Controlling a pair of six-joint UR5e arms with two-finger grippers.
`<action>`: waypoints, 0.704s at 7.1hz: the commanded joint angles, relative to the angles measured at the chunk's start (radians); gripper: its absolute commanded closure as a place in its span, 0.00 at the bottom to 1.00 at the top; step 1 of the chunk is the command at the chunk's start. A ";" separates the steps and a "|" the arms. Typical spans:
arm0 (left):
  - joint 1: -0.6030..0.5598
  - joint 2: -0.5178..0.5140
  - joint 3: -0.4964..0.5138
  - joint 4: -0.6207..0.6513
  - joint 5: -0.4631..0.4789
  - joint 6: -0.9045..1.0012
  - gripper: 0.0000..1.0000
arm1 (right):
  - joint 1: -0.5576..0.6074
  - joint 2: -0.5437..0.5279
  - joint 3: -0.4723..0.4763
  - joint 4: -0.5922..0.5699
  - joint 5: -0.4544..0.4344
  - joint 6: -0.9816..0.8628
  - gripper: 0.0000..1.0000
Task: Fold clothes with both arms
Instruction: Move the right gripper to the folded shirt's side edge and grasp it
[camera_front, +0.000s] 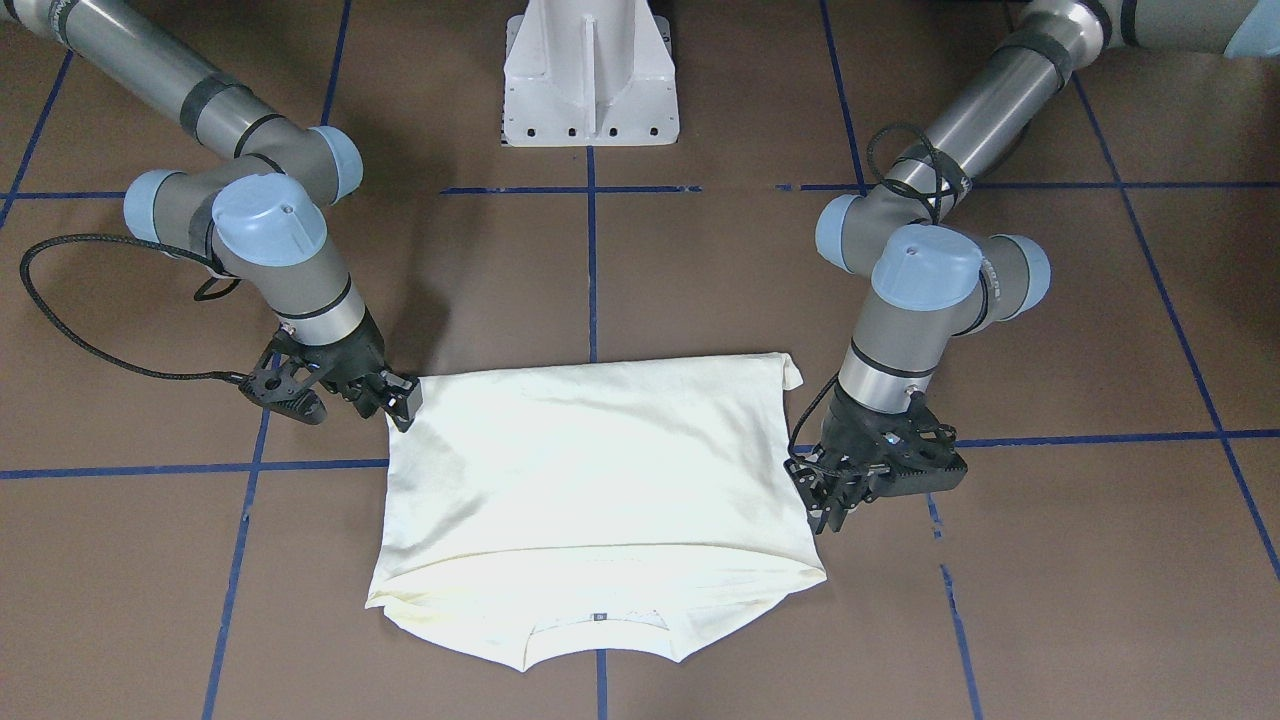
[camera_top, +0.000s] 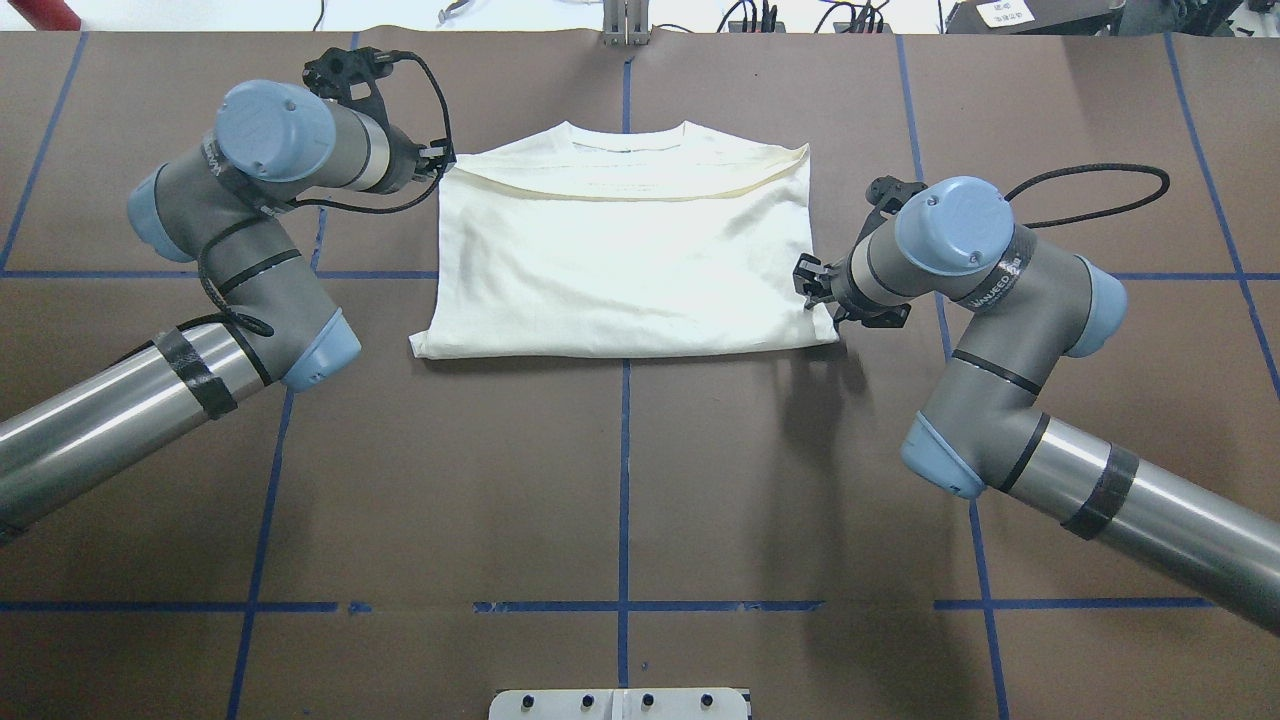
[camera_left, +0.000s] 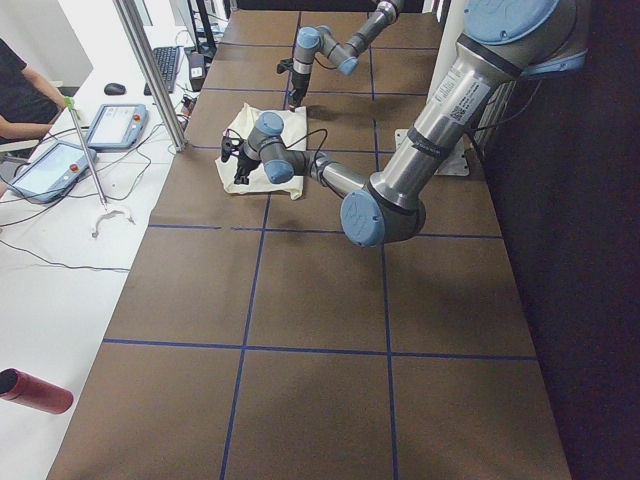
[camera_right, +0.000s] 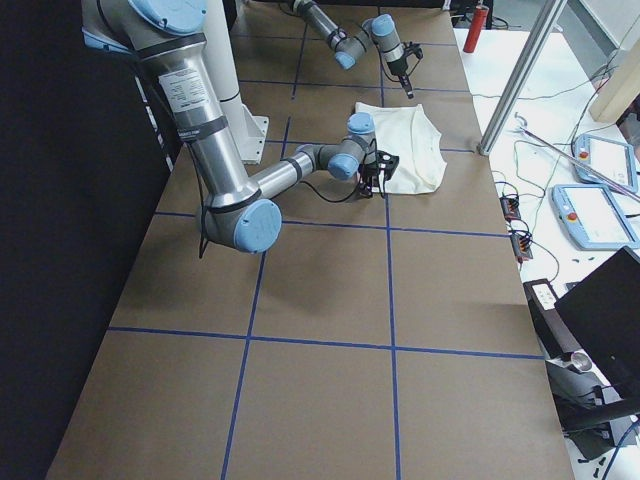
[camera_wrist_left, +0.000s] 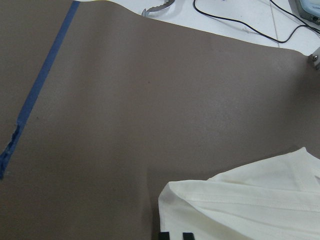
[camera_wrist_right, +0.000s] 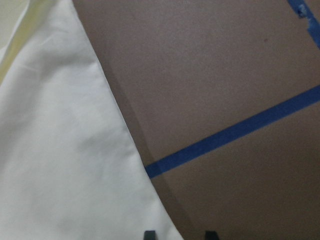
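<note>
Closest to the front-facing camera is the neckline of the cream T-shirt (camera_front: 600, 470). It is folded to a rectangle, plain side up, and lies flat at the middle of the worktop's (camera_front: 700, 260) edge farthest from my base. A small dark neck label (camera_front: 598, 616) sits inside the collar, its writing too small to read. The sleeves are hidden in the fold.

My left end effector (camera_front: 825, 510) is at the shoulder corner toward the worktop's left end. Its fingertips (camera_wrist_left: 165, 235), cut off at the wrist view's bottom edge, are drawn nearly together over the cloth. Whether they pinch any, I cannot tell.

My right end effector (camera_front: 395, 400) is at the hem corner on the opposite side, spread wide. One fingertip (camera_wrist_right: 149, 234) is over the shirt's edge, the other over bare worktop.

White lettering on a band of my right arm (camera_top: 1000, 280) is too blurred to read.
</note>
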 joint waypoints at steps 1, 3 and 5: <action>0.000 -0.002 0.000 0.001 0.000 -0.001 0.71 | -0.024 -0.030 0.041 -0.007 -0.002 0.014 1.00; 0.000 -0.003 0.000 0.001 0.000 -0.003 0.71 | -0.034 -0.069 0.104 -0.007 0.001 0.021 1.00; 0.008 -0.003 0.000 0.003 0.000 -0.003 0.71 | -0.059 -0.123 0.197 -0.009 0.004 0.047 1.00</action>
